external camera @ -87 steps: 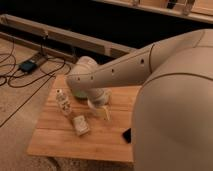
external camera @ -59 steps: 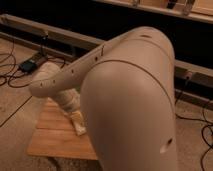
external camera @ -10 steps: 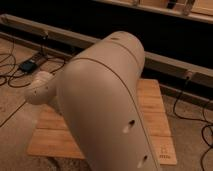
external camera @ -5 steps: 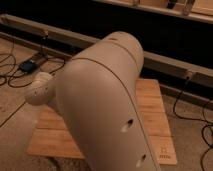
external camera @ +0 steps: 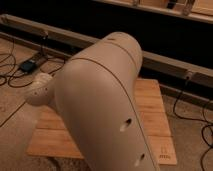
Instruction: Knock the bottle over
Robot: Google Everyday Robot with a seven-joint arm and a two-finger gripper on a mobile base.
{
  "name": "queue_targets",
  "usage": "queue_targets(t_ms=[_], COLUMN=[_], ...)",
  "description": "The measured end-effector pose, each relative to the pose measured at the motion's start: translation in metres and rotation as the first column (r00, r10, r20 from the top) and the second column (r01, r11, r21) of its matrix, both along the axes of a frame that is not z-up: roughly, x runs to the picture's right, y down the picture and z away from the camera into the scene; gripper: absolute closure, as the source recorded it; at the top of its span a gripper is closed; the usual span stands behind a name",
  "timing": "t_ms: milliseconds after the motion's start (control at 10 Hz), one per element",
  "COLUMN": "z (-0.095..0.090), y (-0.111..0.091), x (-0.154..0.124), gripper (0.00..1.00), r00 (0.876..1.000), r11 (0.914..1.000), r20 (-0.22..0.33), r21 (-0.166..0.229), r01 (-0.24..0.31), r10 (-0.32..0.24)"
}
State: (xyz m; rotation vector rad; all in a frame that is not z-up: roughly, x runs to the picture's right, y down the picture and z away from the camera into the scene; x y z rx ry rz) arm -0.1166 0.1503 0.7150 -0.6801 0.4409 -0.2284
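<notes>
My large whitish arm [external camera: 100, 100] fills the middle of the camera view and covers most of the small wooden table [external camera: 155, 125]. The bottle is hidden behind the arm. My gripper is out of sight behind the arm too, somewhere over the left part of the table. Only a rounded arm joint [external camera: 40, 90] sticks out at the left, above the table's left edge.
The table's bare right part and a strip of its front left edge [external camera: 50, 145] show. Black cables and a small black box [external camera: 27, 65] lie on the floor at the left. More cables [external camera: 200, 125] lie at the right. A low dark shelf [external camera: 165, 35] runs along the back.
The arm has swung across the table since the earliest frames and now hides the bottle, the box and the gripper. Over the last second it has barely moved.
</notes>
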Motion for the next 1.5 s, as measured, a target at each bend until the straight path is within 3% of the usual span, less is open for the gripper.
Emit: queue_targets(t_ms=[100, 400, 700, 1200, 1500], z=[-0.001, -0.024, -0.033, -0.013, 0.009], y=[-0.001, -0.023, -0.039, -0.054, -0.067], x=[0.001, 0.007, 0.013, 0.002, -0.026], gripper=[0.8, 0.49, 0.22, 0.2, 0.2], r00=[1.0, 0.984, 0.97, 0.962, 0.959], r11=[1.0, 0.9984, 0.9962, 0.9931, 0.9924], r20=[0.017, 0.172, 0.234, 0.27, 0.282], r21=[0.002, 0.024, 0.027, 0.102, 0.108], r01=[0.002, -0.052, -0.082, -0.058, -0.057], r10=[-0.002, 0.047, 0.074, 0.028, 0.025])
